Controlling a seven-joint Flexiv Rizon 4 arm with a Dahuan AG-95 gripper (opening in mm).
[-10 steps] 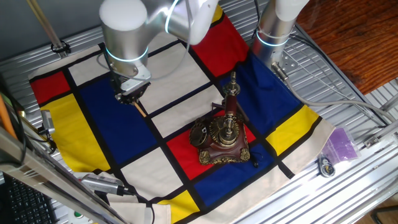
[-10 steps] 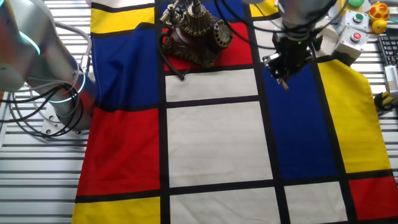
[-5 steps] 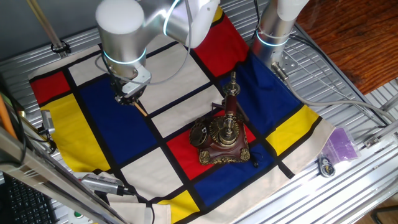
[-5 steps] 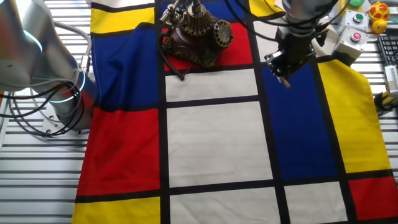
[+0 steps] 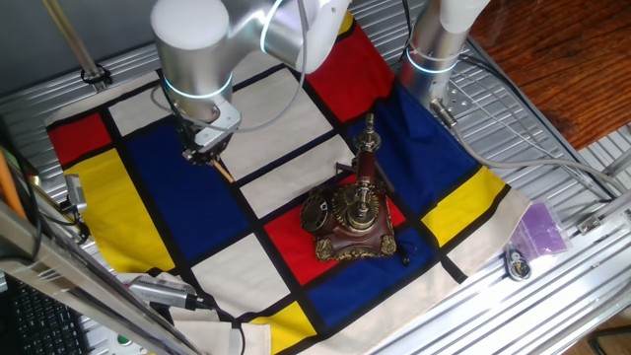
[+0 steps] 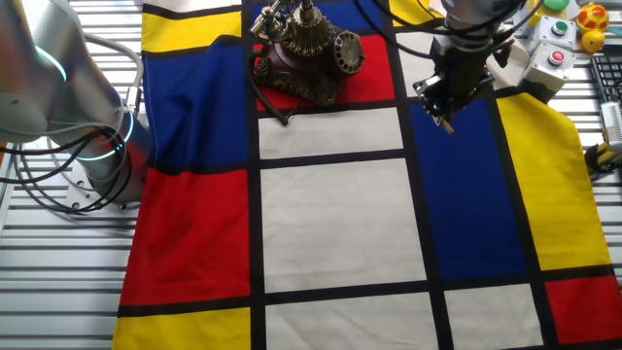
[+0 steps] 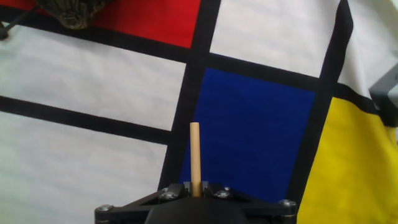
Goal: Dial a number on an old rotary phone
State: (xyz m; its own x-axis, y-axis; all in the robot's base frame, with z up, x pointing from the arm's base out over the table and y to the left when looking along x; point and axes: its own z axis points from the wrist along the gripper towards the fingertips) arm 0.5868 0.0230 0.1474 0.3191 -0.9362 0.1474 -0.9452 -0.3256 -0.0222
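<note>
Colour-block cloth point(image 5: 187, 212) on slatted metal table point(image 6: 58, 282)

Silver-grey arm point(image 5: 197, 44) w/ glowing cyan ring; black gripper point(image 6: 449, 92), small screws

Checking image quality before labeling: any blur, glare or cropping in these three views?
One fixed view: the arm's big joint is soft and blown out white, but the phone is sharp. Other fixed view: even light, the phone's top is cropped by the frame edge, the gripper is dark and low in detail. Hand view: the stick and cloth are crisp, no glare; only a corner of the phone shows.
</note>
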